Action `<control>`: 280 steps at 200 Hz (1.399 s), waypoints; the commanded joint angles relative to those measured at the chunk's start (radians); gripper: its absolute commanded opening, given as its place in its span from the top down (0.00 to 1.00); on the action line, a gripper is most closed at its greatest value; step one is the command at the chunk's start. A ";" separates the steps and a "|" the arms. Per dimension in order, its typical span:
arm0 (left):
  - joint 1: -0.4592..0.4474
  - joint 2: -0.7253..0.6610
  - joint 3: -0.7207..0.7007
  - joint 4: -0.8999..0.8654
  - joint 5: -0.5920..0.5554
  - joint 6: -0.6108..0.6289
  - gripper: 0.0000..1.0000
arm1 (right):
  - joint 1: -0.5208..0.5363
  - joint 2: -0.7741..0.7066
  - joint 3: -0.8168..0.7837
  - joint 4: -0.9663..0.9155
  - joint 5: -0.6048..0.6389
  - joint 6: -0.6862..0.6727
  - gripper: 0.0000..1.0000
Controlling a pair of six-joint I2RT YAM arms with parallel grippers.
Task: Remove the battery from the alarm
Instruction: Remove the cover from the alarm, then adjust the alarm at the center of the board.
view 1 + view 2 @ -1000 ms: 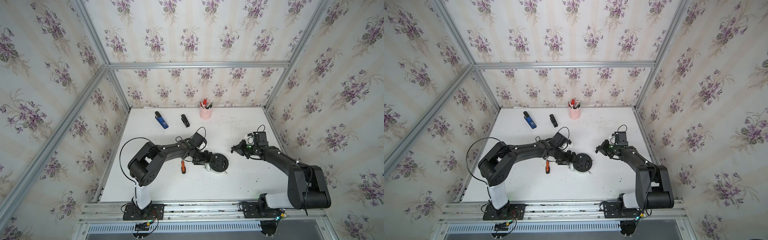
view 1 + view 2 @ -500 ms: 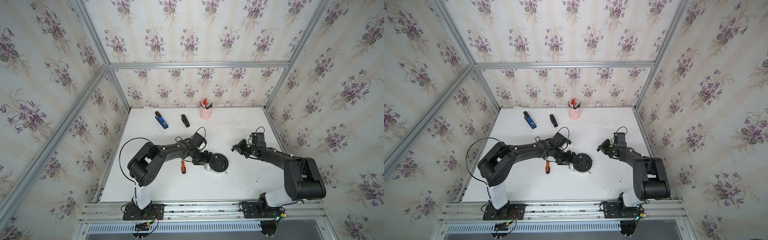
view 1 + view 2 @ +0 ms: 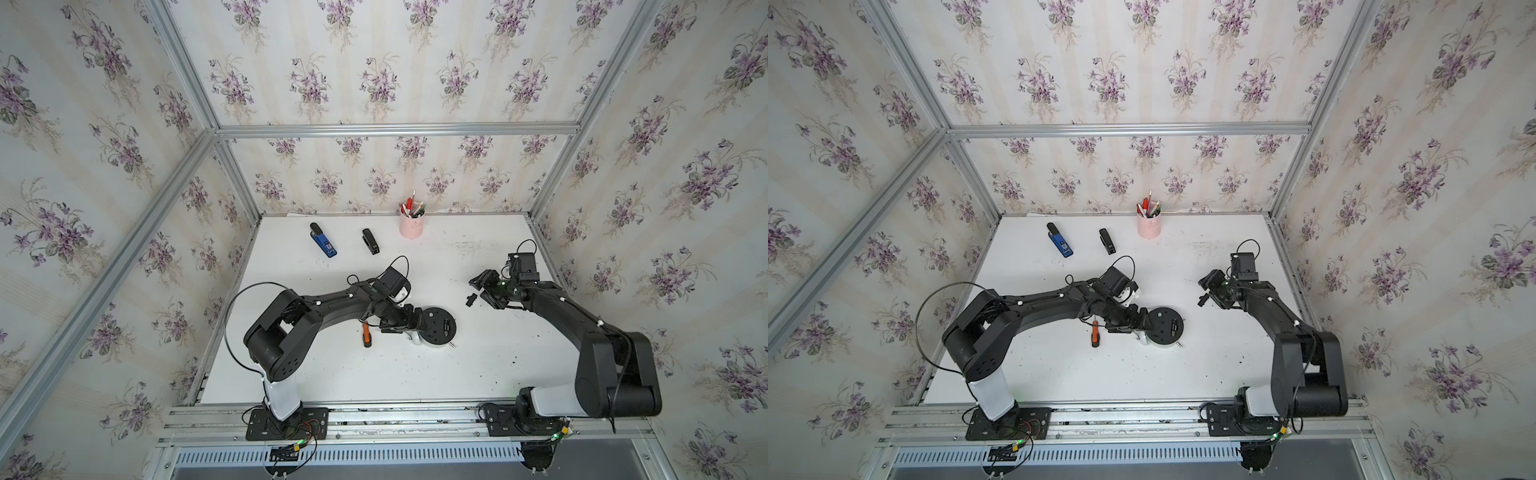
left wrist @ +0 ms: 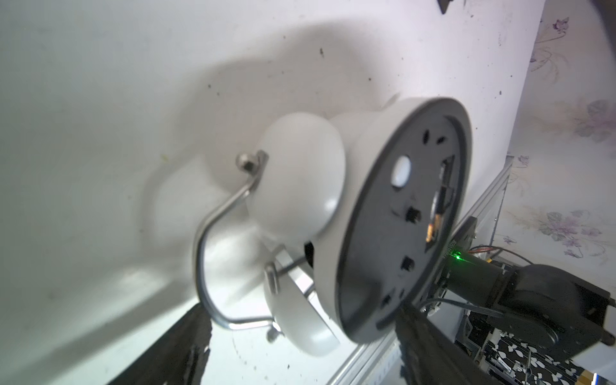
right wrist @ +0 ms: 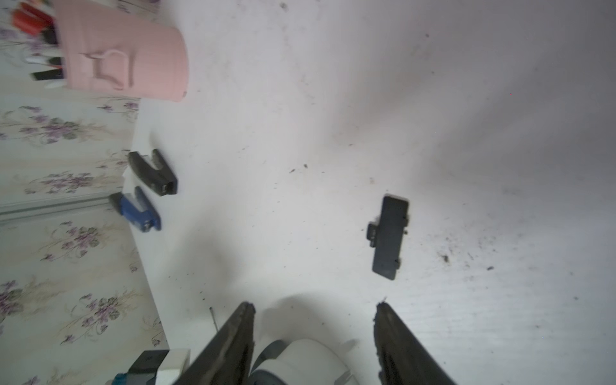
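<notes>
The alarm (image 3: 434,326) lies face down mid-table, its round black back up, in both top views. In the left wrist view its back compartment stands uncovered, and the battery (image 4: 437,213) sits inside, black with a gold end. My left gripper (image 4: 303,346) is open wide beside the alarm (image 4: 393,216), one finger on either side of the bells and wire handle. My right gripper (image 5: 315,320) is open with nothing between its fingers. A small black cover (image 5: 388,236) lies flat on the table just beyond its fingertips, also visible in a top view (image 3: 471,299).
An orange-and-black screwdriver (image 3: 366,333) lies under the left forearm beside the alarm. At the back stand a pink pen cup (image 3: 411,226), a blue stapler (image 3: 323,241) and a black stapler (image 3: 370,241). Walls close the table's left, right and far sides.
My right gripper has opened and the black cover it held now lies on the table. My left gripper has opened wider at the alarm.
</notes>
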 commanded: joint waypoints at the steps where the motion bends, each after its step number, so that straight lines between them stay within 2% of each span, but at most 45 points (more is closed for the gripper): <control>1: -0.002 -0.065 -0.001 -0.021 0.010 0.022 0.03 | 0.038 -0.035 -0.023 -0.165 -0.052 -0.068 0.42; 24: 0.000 -0.142 -0.008 -0.042 -0.007 0.028 0.00 | 0.167 -0.092 -0.064 -0.197 0.001 -0.078 0.43; 49: 0.008 -0.259 -0.023 -0.085 -0.052 0.033 0.00 | 0.253 -0.153 -0.064 -0.225 0.039 -0.054 0.43; 72: 0.068 -0.372 -0.028 -0.260 -0.124 0.043 0.00 | 0.256 -0.151 -0.054 -0.264 0.142 -0.081 0.44; 86: 0.107 -0.450 -0.079 -0.285 -0.109 0.005 0.01 | 0.249 -0.077 -0.042 -0.231 0.106 -0.101 0.48; 108: 0.079 -0.564 -0.187 -0.234 -0.106 -0.078 0.02 | 0.243 0.024 -0.040 -0.069 0.010 -0.054 0.55; 119: 0.055 -0.607 -0.241 -0.235 -0.126 -0.116 0.05 | 0.242 0.063 -0.020 -0.010 0.010 -0.022 0.60; 126: 0.035 -0.637 -0.275 -0.235 -0.142 -0.145 0.11 | 0.241 0.093 -0.001 0.017 0.000 -0.009 0.64; 136: 0.011 -0.684 -0.327 -0.226 -0.162 -0.199 0.26 | 0.243 0.146 0.035 0.027 -0.035 -0.004 0.72; 146: -0.009 -0.735 -0.372 -0.212 -0.177 -0.244 0.36 | 0.247 0.184 0.054 0.003 -0.027 -0.003 0.81; 159: -0.046 -0.788 -0.405 -0.202 -0.201 -0.286 0.40 | 0.249 0.171 0.024 0.012 -0.012 0.008 0.84; 184: -0.105 -0.764 -0.426 -0.175 -0.207 -0.326 0.41 | 0.258 0.127 -0.082 0.038 -0.014 0.033 0.86; 225: -0.154 -0.642 -0.390 -0.102 -0.206 -0.320 0.41 | 0.355 0.029 -0.204 0.056 0.024 0.107 0.86; 246: -0.155 -0.617 -0.352 -0.154 -0.215 -0.291 0.40 | 0.449 -0.036 -0.252 0.066 0.050 0.189 0.86; 252: -0.153 -0.617 -0.350 -0.166 -0.249 -0.291 0.40 | 0.469 -0.049 -0.262 0.072 0.054 0.215 0.86; 256: -0.152 -0.620 -0.350 -0.176 -0.257 -0.294 0.40 | 0.516 -0.053 -0.268 0.074 0.055 0.233 0.86; 280: -0.148 -0.650 -0.373 -0.184 -0.280 -0.309 0.38 | 0.632 -0.048 -0.292 0.137 0.076 0.338 0.86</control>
